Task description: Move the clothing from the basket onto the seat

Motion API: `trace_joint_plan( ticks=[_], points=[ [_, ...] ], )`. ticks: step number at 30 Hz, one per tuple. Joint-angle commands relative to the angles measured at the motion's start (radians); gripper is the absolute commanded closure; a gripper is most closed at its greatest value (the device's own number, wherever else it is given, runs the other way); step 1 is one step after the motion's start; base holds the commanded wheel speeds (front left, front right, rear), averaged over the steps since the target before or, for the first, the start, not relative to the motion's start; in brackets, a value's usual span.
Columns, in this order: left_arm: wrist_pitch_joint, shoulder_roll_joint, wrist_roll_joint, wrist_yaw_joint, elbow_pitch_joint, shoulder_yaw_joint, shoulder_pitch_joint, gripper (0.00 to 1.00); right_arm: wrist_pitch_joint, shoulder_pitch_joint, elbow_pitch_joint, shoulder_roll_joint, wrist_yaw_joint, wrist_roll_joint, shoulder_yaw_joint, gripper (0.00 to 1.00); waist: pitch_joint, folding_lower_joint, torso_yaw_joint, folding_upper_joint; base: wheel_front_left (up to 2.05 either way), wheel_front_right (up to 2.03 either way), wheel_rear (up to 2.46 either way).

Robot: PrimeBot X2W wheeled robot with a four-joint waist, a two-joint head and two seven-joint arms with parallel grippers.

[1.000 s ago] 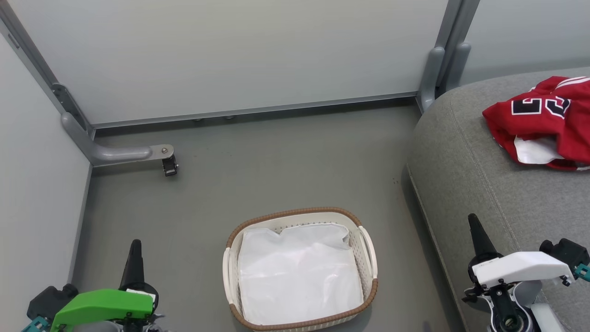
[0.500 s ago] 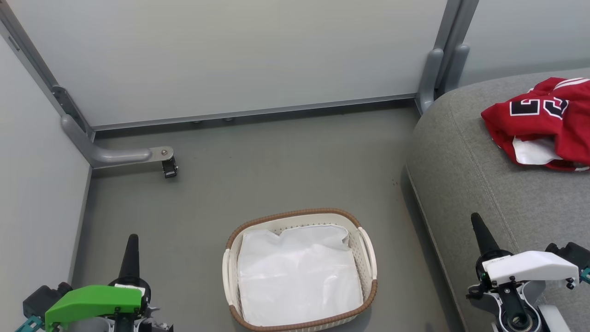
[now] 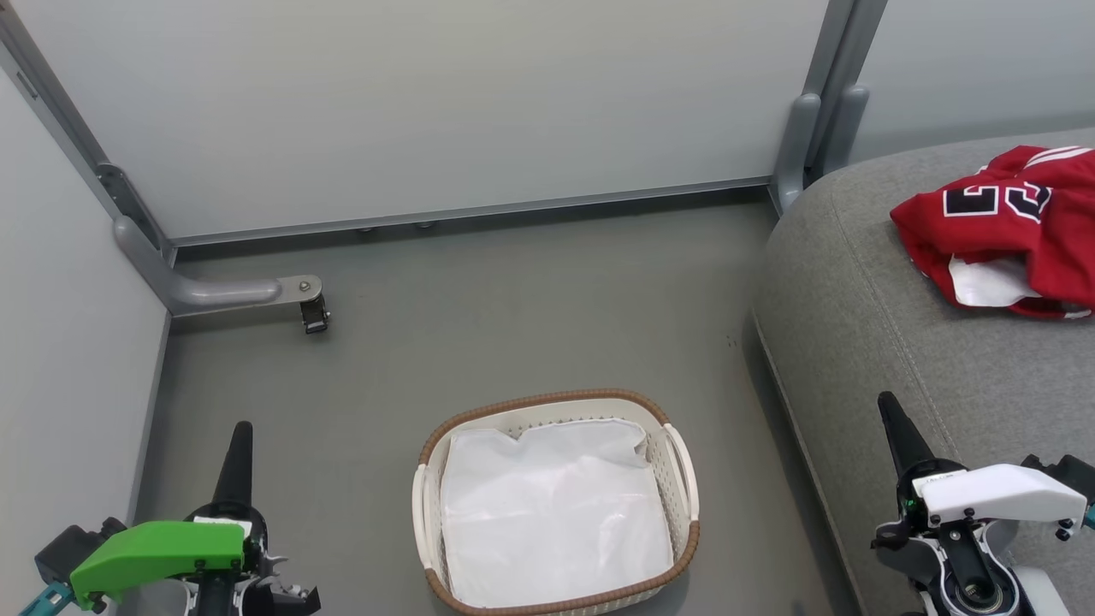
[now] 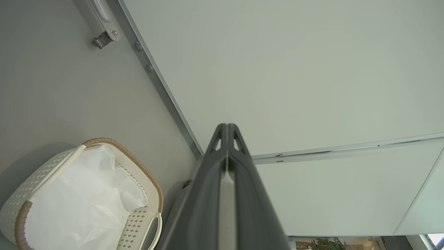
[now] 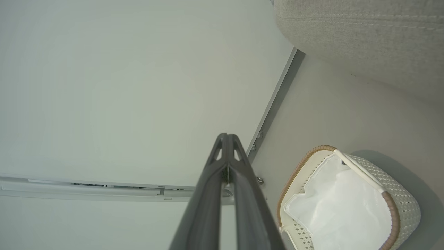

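Observation:
The red clothing (image 3: 1018,227), a jersey with black white-edged numbers, lies crumpled on the grey seat (image 3: 907,342) at the right. On the floor stands the basket (image 3: 552,406), showing just its white liner sheet (image 3: 552,509); it also appears as the basket (image 4: 138,222) and the basket (image 5: 402,201) in the wrist views. My left gripper (image 3: 239,436) is shut and empty at the lower left, left of the basket. My right gripper (image 3: 890,411) is shut and empty over the seat's front edge. Both wrist views show the fingers pressed together, left gripper (image 4: 227,126), right gripper (image 5: 227,136).
Pale partition walls (image 3: 445,103) close the back and left. A grey bracket with a castor (image 3: 312,312) juts from the left corner. A grey post (image 3: 808,128) stands at the back beside the seat. Open grey floor (image 3: 513,299) lies between basket and wall.
The head view has shifted slightly, so basket and jersey sit a little lower and further left. Both grippers have risen a little in the view, still shut.

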Motion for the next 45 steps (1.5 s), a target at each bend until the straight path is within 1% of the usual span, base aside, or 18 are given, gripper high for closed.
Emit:
trace_joint_plan(
  ticks=[1,35,45],
  points=[
    [0.006,0.007,-0.022,-0.007,-0.007,0.008,-0.021,1.00,0.007,0.007,-0.010,-0.006,0.000,0.022,-0.006,1.00,-0.001,0.0000,0.000,-0.0001,0.00,0.00,0.00],
    [0.071,0.006,-0.237,-0.020,-0.006,0.042,-0.048,1.00,0.071,0.014,-0.029,-0.008,0.000,0.264,-0.038,1.00,-0.014,0.0000,-0.005,-0.0001,0.00,0.00,0.00],
    [0.071,0.005,-0.233,-0.019,-0.005,0.043,-0.045,1.00,0.069,0.014,-0.029,-0.008,0.000,0.260,-0.037,1.00,-0.014,0.0000,-0.005,-0.0001,0.00,0.00,0.00]
  ],
)
